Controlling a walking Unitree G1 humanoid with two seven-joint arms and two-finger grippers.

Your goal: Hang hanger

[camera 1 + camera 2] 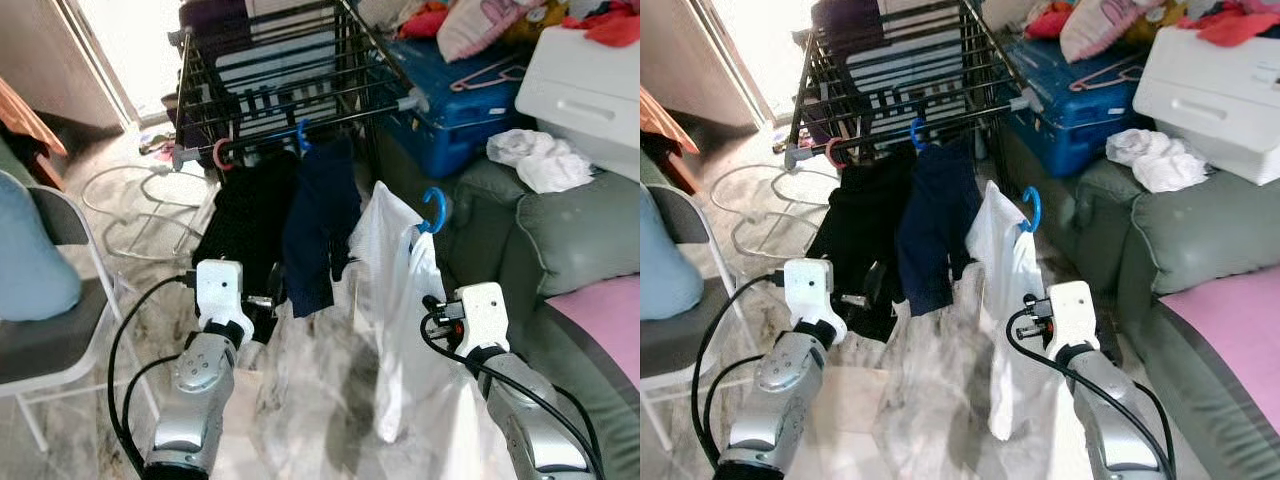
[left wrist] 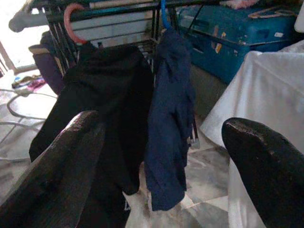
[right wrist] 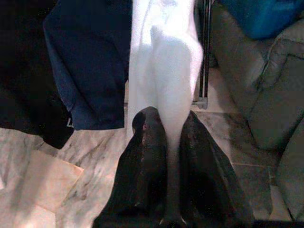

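A white garment (image 1: 395, 300) hangs on a blue hanger whose hook (image 1: 433, 210) stands free in the air, right of the black drying rack (image 1: 300, 125) and not on its rail. My right gripper (image 3: 166, 126) is shut on the white cloth below the hook. On the rack's front rail hang a black garment (image 1: 245, 225) on a pink hanger (image 1: 221, 155) and a navy garment (image 1: 320, 220) on a blue hanger (image 1: 303, 135). My left gripper (image 2: 161, 122) is open and holds nothing, low in front of the black and navy garments.
A blue suitcase (image 1: 460, 110) with a pink hanger (image 1: 490, 72) on it stands to the right of the rack. At the right are a grey-green sofa (image 1: 570, 230), a white cloth (image 1: 540, 160) and a white box (image 1: 590, 85). A folding chair (image 1: 50, 330) is at the left.
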